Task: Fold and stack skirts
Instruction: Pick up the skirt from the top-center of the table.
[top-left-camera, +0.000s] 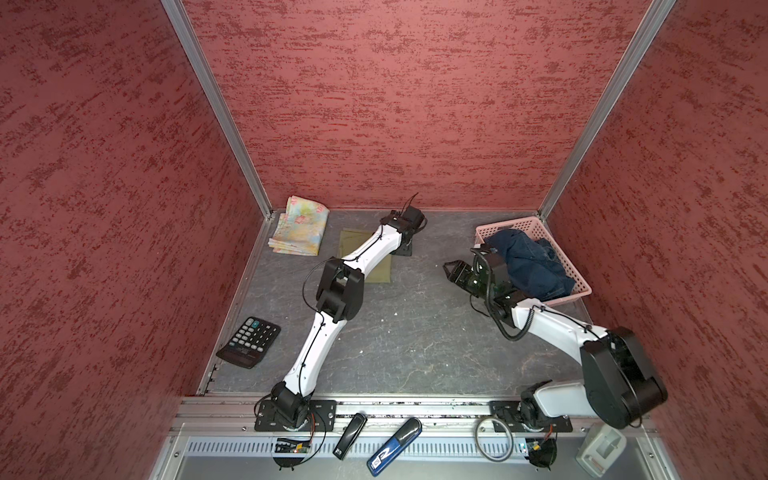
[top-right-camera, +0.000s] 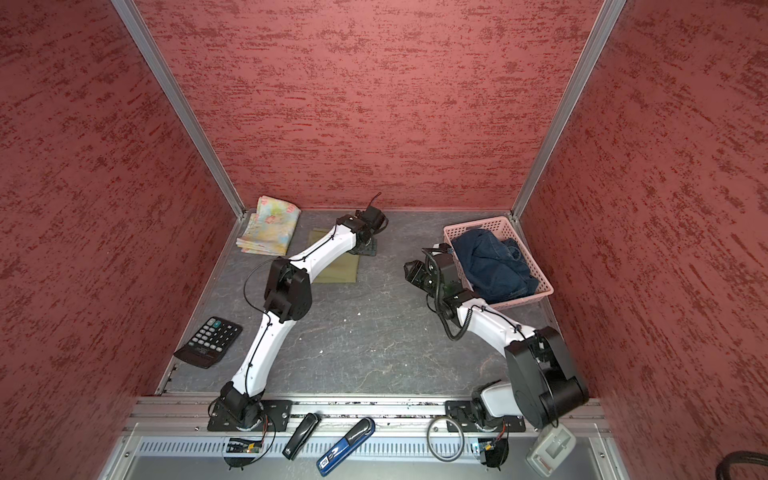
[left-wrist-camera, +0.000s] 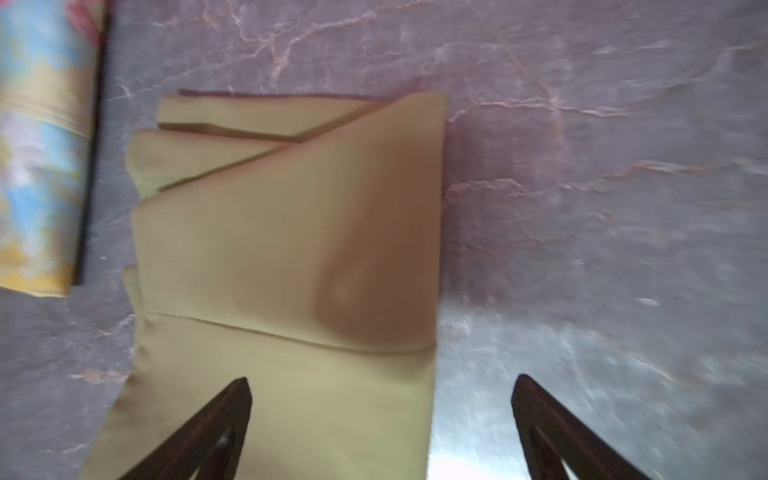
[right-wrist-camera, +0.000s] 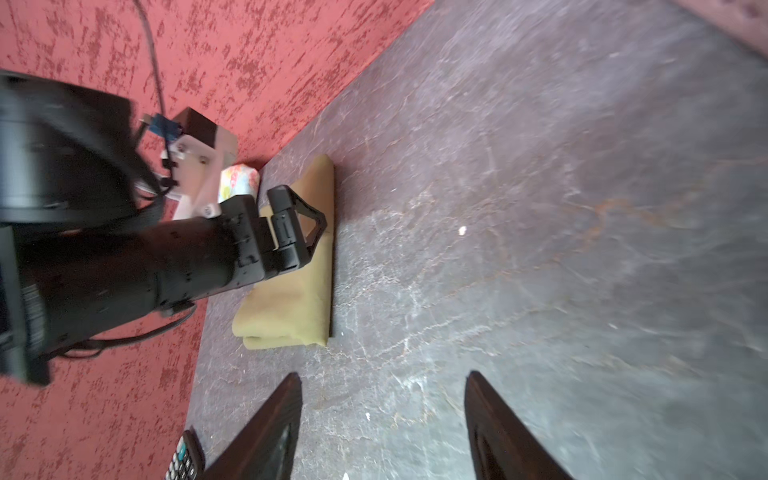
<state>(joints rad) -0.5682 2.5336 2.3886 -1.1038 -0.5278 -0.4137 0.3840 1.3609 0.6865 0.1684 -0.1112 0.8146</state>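
Hovering over the folded olive skirt (left-wrist-camera: 291, 249), the left gripper (left-wrist-camera: 382, 386) has its jaws spread wide, gripping nothing. The right gripper (right-wrist-camera: 384, 378) holds its jaws partly apart, empty, above bare table (right-wrist-camera: 540, 208). Floral skirt (top-left-camera: 300, 226) lies folded by the back corner; denim skirt (top-left-camera: 528, 266) sits in the basket (top-left-camera: 528, 224).

The grey, marbled tabletop (top-left-camera: 395, 332) carries four things. A folded floral skirt (top-left-camera: 300, 232) lies in its far left corner. A folded olive skirt (top-left-camera: 380, 272) lies near it. A pink basket (top-left-camera: 509, 223) sits in the far right corner and a calculator (top-left-camera: 249, 341) at the left edge.
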